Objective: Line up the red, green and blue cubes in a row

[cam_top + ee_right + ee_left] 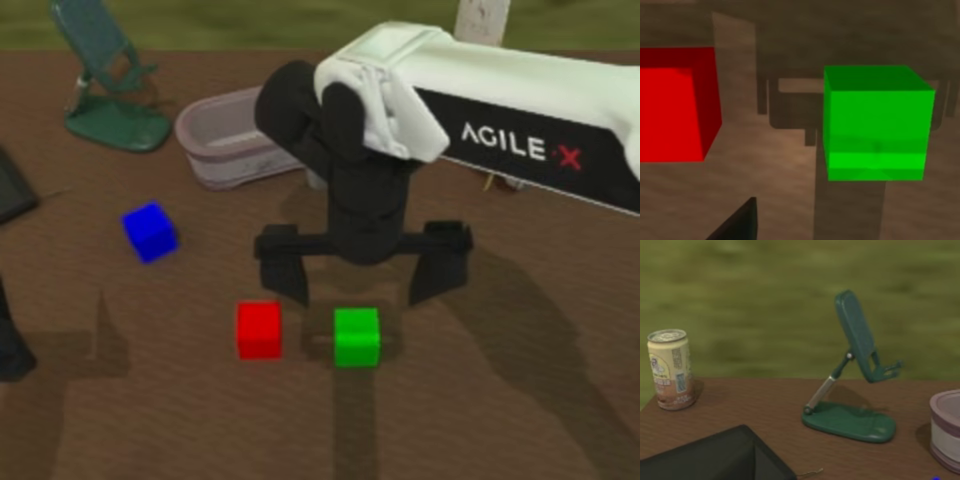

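Observation:
The red cube [259,329] and the green cube [356,336] sit side by side on the brown table, a small gap between them. Both fill the right wrist view, the red cube [675,105] and the green cube [875,122]. The blue cube [150,232] lies apart, farther back at the left. My right gripper [360,285] hovers open just behind and above the green cube, fingers spread wide and holding nothing. Only a dark part of my left arm [12,345] shows at the left edge; its gripper is out of view.
An oval pale tub [232,138] stands behind the right gripper. A green phone stand [110,90] is at the back left, with a drink can [670,369] and a dark flat object [715,457] near it in the left wrist view.

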`<action>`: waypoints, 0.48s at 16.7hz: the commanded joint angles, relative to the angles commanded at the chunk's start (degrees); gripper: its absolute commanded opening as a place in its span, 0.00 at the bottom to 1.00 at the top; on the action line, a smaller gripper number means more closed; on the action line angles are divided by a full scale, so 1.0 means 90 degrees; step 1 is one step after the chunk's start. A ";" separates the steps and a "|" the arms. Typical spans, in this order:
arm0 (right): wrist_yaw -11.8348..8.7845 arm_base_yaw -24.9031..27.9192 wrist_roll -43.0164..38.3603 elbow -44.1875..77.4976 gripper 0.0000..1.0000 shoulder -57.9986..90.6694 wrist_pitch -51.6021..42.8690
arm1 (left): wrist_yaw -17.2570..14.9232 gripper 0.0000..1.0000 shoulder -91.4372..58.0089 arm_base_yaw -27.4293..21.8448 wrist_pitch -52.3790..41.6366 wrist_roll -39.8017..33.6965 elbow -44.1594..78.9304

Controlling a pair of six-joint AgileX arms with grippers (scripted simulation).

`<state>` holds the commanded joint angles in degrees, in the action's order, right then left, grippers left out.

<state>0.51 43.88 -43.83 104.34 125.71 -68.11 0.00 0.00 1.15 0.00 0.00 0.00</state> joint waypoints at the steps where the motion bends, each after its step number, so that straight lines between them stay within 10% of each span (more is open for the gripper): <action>1: 0.0000 0.0000 0.0002 0.0012 1.00 -0.0010 -0.0016 | 0.0000 1.00 0.0000 0.0000 0.0000 0.0000 0.0000; 8: 0.0127 -0.0179 0.0202 -0.0304 1.00 -0.0375 0.0210 | -0.0012 1.00 -0.0348 -0.0055 -0.0234 0.0163 0.0347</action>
<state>1.65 42.26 -42.01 101.60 122.33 -66.22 -0.11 -3.13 0.65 -2.10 1.46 3.12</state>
